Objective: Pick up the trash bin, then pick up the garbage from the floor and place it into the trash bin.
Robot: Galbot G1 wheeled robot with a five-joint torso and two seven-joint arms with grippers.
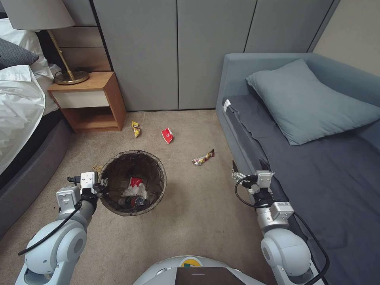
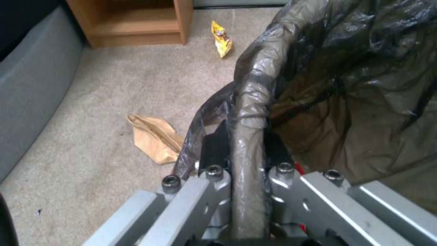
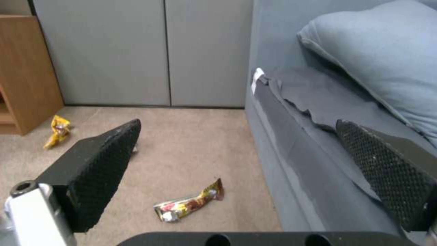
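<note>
Trash bin (image 1: 132,182) rim clamped by left tool (image 2: 245,150); right tool (image 3: 237,160) wide open, empty; foil wrapper (image 3: 189,205) beside bin best approached low.

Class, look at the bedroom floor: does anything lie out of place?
Yes. Litter lies loose on the carpet: a yellow packet, a red wrapper, a foil wrapper and brown paper beside the trash bin.

White rounded arms, black cables, textured pincer pads (image 3: 104,164).
</note>
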